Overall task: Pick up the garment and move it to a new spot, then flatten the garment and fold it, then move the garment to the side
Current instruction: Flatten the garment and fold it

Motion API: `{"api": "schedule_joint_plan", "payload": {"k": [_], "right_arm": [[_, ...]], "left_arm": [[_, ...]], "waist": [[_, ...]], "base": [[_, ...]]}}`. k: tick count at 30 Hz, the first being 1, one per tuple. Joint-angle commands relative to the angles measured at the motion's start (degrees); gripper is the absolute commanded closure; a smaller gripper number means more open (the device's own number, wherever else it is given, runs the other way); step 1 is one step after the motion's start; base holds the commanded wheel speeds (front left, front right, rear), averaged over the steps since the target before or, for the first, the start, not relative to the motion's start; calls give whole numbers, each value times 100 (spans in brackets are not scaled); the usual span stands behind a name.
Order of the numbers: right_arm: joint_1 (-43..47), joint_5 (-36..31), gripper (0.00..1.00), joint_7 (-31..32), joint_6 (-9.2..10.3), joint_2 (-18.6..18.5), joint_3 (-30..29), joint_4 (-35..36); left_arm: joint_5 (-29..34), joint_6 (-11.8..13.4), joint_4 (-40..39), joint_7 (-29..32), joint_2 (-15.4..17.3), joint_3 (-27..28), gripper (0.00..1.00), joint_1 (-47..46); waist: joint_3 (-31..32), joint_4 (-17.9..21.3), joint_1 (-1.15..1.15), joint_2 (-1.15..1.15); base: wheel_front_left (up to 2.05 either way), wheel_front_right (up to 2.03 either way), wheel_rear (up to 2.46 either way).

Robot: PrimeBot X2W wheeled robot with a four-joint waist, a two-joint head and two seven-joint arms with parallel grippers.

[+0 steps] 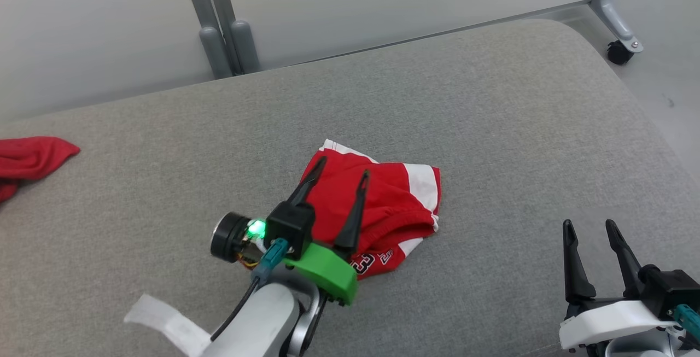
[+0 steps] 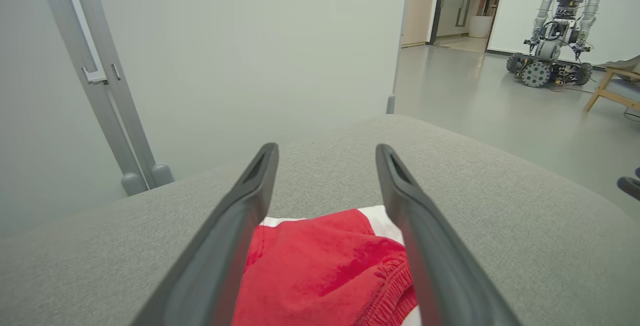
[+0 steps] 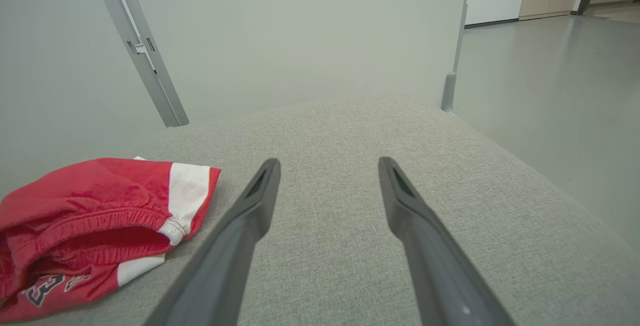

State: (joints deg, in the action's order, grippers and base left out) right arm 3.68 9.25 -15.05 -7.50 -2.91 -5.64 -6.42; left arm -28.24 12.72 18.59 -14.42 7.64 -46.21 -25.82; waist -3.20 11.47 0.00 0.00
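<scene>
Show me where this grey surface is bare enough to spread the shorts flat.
Widest bare patch: the grey surface between the shorts, its far edge and the right gripper. Another lies between the shorts and the red cloth. Crowded: near middle, where the open left gripper hangs over the shorts, beside a white strip.

Bright even light, soft shadows, sharp

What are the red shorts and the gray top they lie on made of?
The red shorts look like soft, matte knit cloth, perhaps cotton: they crumple, and the waistband is gathered. The gray top looks like woven fabric, probably over padding: a fine speckled weave, rounded edge.
</scene>
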Motion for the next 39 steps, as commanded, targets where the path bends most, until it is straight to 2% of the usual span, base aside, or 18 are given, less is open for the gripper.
{"api": "schedule_joint_plan", "payload": {"k": [1, 5, 8, 15, 21, 26, 30, 31, 32, 36, 39], "right_arm": [[38, -62, 0, -20, 1, -2, -16, 34], [-42, -83, 0, -20, 2, -35, -1, 72], [-115, -79, 0, -20, 2, -51, 30, 82], [-306, 21, 0, -20, 2, -38, 212, 103], [-517, 95, 0, -20, 2, -15, 365, 57], [-578, 209, 0, -19, 1, -2, 401, 12], [-537, 324, 0, -20, 2, 0, 381, -25], [-502, 343, 0, -20, 2, 0, 367, -30], [-479, 351, 0, -20, 2, 1, 361, -37], [-433, 383, 0, -20, 1, 0, 351, -68], [-451, 404, 0, -20, 2, 0, 339, -84]], "left_arm": [[53, 30, -68, -42, 140, 65, 0, 202], [144, -19, -170, -72, 342, 47, 0, 443], [170, -106, -167, -27, 357, -63, 0, 481], [308, -493, -27, 709, 37, -638, 0, -84], [501, -774, 638, 1546, -269, -1096, 0, -801], [620, -765, 1315, 2008, -329, -1338, 0, -1136], [600, -665, 1829, 2124, -293, -1280, 0, -1237], [584, -682, 1942, 2135, -283, -1292, 62, -1248], [582, -718, 2036, 2179, -264, -1312, 100, -1258], [486, -756, 2336, 2184, -249, -1281, 100, -1297], [370, -722, 2302, 1890, -316, -1113, 100, -1368]], "waist": [[30, -120, 0, 0], [-18, -210, 0, 0], [-99, -208, 0, 0], [-435, -10, 0, 0], [-729, 402, 0, 0], [-867, 754, 0, 0], [-918, 927, 0, 0], [-920, 939, 0, 0], [-919, 945, 0, 0], [-887, 910, 0, 0], [-838, 804, 0, 0]], "base": [[0, 0, 0], [0, 0, 0], [0, 0, 0], [0, 0, 0], [0, 0, 0], [0, 0, 0], [0, 0, 0], [0, 0, 0], [0, 0, 0], [0, 0, 0], [0, 0, 0]]}}
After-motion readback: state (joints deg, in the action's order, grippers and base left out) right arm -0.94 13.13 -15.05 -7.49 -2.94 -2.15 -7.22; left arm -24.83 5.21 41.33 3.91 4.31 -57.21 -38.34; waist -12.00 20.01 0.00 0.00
